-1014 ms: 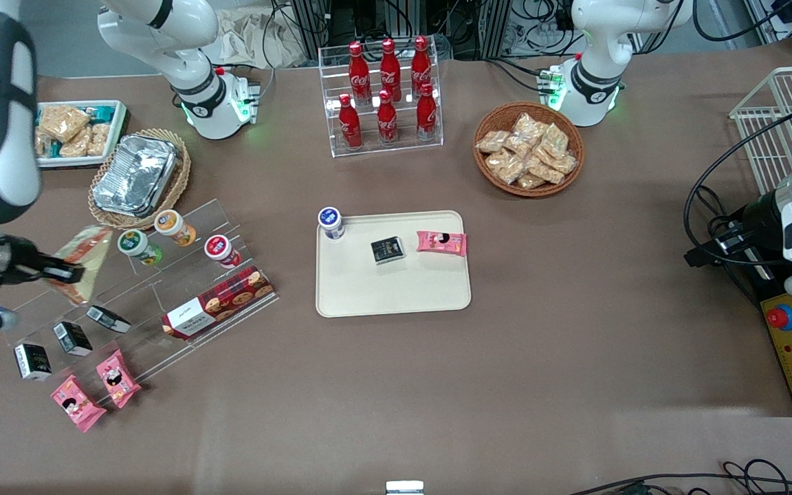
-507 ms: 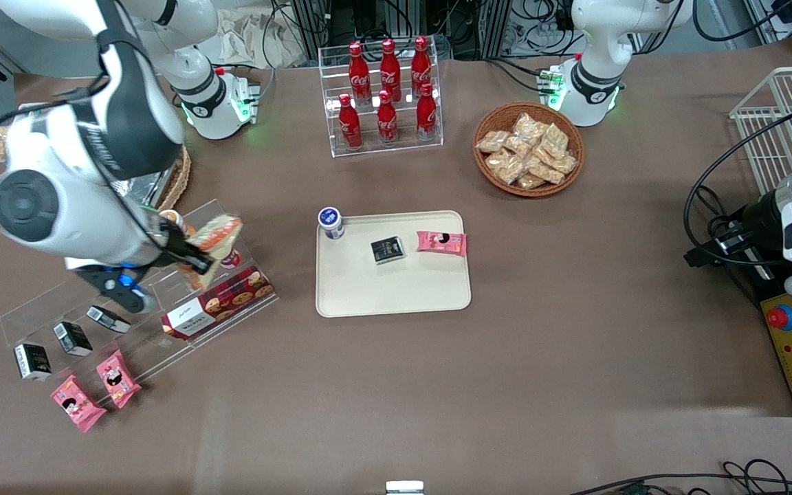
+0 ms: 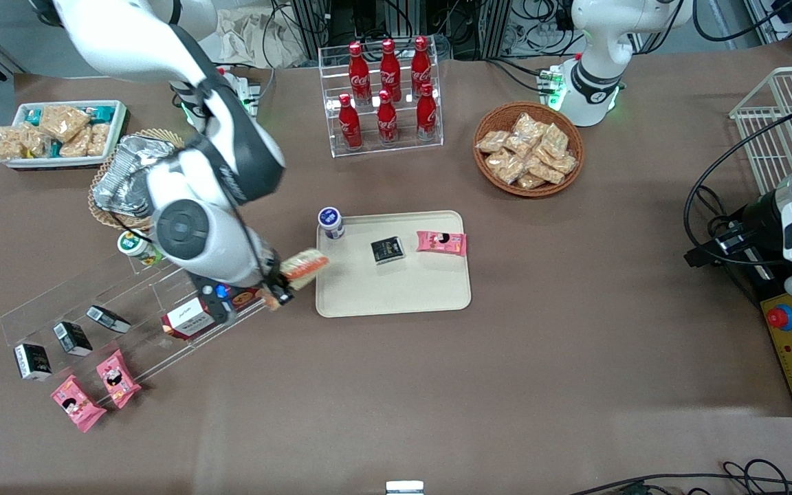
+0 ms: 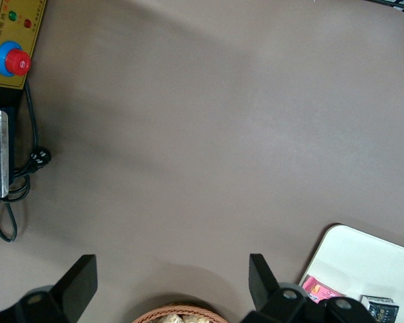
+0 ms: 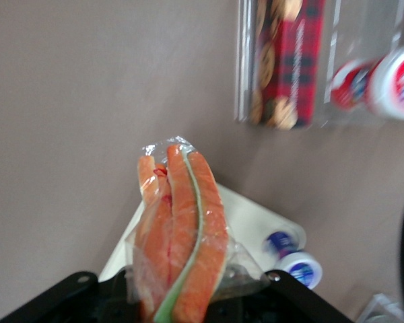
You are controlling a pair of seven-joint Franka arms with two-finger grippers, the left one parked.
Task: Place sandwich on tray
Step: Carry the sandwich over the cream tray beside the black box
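Note:
My right gripper (image 3: 278, 287) is shut on the sandwich (image 3: 303, 265), a wrapped wedge with orange and green filling. It holds it in the air just at the working arm's edge of the cream tray (image 3: 396, 292). In the right wrist view the sandwich (image 5: 182, 229) fills the space between the fingers, with a corner of the tray (image 5: 249, 219) under it. The tray carries a blue-capped cup (image 3: 331, 222), a black packet (image 3: 388, 249) and a pink packet (image 3: 441, 242).
A clear stepped shelf (image 3: 128, 309) with a red biscuit box (image 3: 193, 317), cups and black packets stands toward the working arm's end. Cola bottles (image 3: 387, 89), a foil container (image 3: 128, 172), a snack basket (image 3: 528, 148) and a white snack tray (image 3: 59, 134) lie farther back.
My right arm has carried the sandwich from above the clear shelf toward the tray, and it now hangs at the tray's edge.

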